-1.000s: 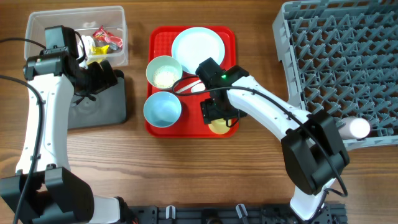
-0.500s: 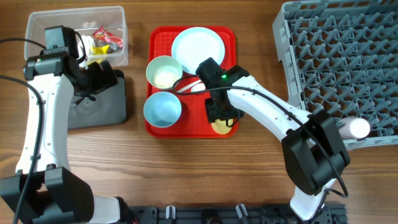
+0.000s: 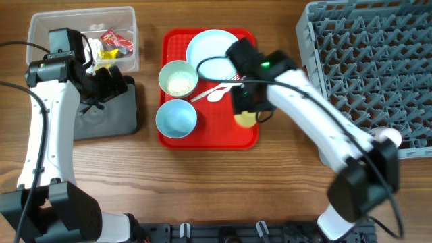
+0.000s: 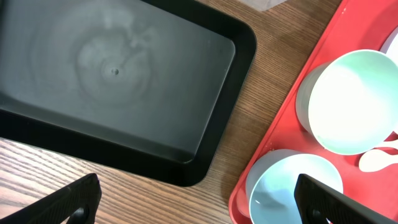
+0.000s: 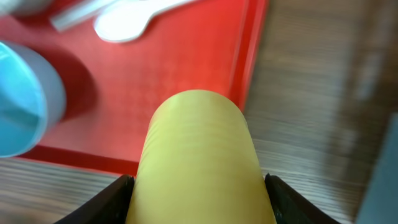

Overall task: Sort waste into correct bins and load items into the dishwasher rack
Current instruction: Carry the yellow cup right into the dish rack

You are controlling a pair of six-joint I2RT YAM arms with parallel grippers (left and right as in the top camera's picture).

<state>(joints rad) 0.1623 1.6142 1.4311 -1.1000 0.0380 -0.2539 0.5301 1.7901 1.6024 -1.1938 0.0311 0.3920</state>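
Right tool point(image 5: 198, 190) clamped on yellow cup point(image 5: 199, 137) over right edge of red tray point(image 5: 186, 68); left tool point(image 4: 196, 199), jaws wide apart, above black tray point(image 4: 112, 74).

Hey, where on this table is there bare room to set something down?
Widest bare tabletop runs along the near edge, in front of the red tray. The black tray has a bare floor. A narrow wood strip separates the two trays. Crowded: the red tray's left and back, with far bowl, near bowl, plate and spoon.
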